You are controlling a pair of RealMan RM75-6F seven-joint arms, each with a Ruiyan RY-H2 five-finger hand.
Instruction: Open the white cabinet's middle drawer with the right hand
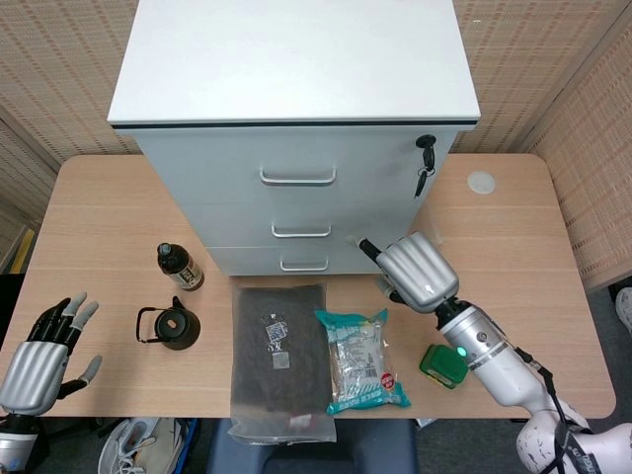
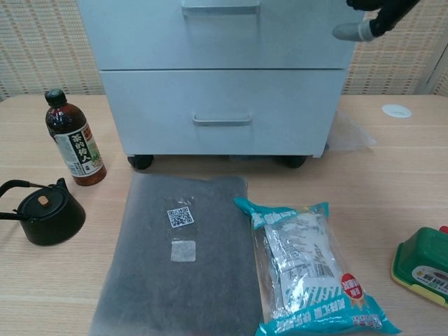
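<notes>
The white cabinet (image 1: pixel 296 148) stands at the back of the table with three drawers, all closed. Its middle drawer handle (image 1: pixel 301 232) is a slim silver bar; the chest view shows it at the top edge (image 2: pixel 220 8). My right hand (image 1: pixel 415 272) is raised in front of the cabinet's right side, fingers apart, holding nothing, a fingertip pointing toward the drawer fronts to the right of the handle. Only its fingertips (image 2: pixel 357 29) show in the chest view. My left hand (image 1: pixel 39 355) hangs open off the table's front left corner.
A dark bottle (image 1: pixel 180 267), a black teapot (image 1: pixel 170 326), a grey pouch (image 1: pixel 280 360) and a teal snack bag (image 1: pixel 362 357) lie in front of the cabinet. A green box (image 1: pixel 443 365) sits under my right forearm. Keys (image 1: pixel 425 163) hang from the top drawer's lock.
</notes>
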